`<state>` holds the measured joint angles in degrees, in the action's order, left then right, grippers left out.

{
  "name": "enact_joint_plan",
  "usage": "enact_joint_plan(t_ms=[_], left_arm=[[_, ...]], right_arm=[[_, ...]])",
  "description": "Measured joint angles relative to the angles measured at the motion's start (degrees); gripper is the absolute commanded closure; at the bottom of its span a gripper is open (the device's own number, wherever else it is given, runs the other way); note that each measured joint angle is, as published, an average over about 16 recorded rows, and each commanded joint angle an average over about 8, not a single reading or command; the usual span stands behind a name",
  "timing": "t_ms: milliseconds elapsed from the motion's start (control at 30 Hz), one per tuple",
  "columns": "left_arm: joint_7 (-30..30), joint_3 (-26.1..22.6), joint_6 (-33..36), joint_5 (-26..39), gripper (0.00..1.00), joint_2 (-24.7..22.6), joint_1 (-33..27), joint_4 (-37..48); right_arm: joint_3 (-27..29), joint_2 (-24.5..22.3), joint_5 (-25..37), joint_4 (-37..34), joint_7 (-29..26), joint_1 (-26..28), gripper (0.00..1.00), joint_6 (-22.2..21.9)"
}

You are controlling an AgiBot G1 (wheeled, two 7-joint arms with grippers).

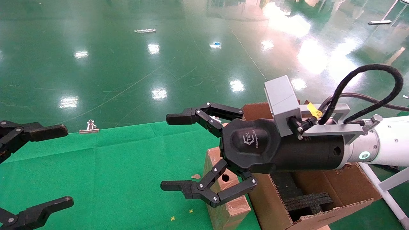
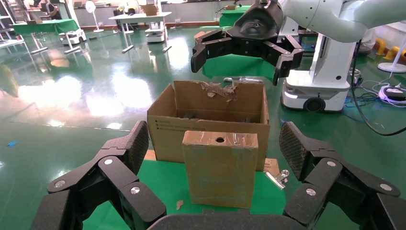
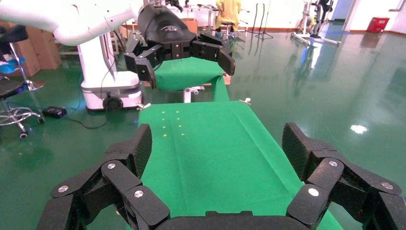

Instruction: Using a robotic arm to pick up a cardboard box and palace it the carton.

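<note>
Two grippers, both spread wide and empty: right gripper (image 1: 179, 153) poised above the box (image 1: 223, 195), which stands upright at the table's (image 1: 111, 172) right edge against the carton (image 1: 319, 191), seemingly aligning to grasp; left gripper (image 1: 35, 169) idle at the left edge.

A brown cardboard box (image 1: 223, 204) stands on a bright green cloth beside a brown carton (image 1: 319, 191) (black foam (image 1: 306, 199) inside), with the white robotic arm (image 1: 386, 140) ending in a black right gripper (image 1: 167, 151).
</note>
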<state>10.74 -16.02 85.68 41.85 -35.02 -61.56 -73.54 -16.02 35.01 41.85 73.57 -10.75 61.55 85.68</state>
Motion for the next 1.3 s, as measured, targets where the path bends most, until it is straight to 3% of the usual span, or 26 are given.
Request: enact_joint_plan(t_ms=[367,633,1033,1300], left_arm=[[-0.01,-0.01,0.0,0.0,0.0,0.0,-0.01,0.01],[-0.03,-0.04,0.01,-0.01,0.0,0.0,-0.02,0.04],[-0.06,-0.09,0.0,-0.05,0.0,0.02,-0.05,0.06],[-0.08,-0.13,-0.02,-0.07,0.0,0.03,-0.06,0.06]], right_arm=[[-0.41,0.07,0.6,0.23,-0.3,0.13,0.0,0.06],[-4.29,1.01,7.43,2.16,-1.94,3.22,0.0,1.03],[-22.33,7.02,27.38,4.21,-8.92,17.79,0.0,4.27],[-35.29,9.82,33.91,4.15,-13.24,29.78,0.0,4.77]])
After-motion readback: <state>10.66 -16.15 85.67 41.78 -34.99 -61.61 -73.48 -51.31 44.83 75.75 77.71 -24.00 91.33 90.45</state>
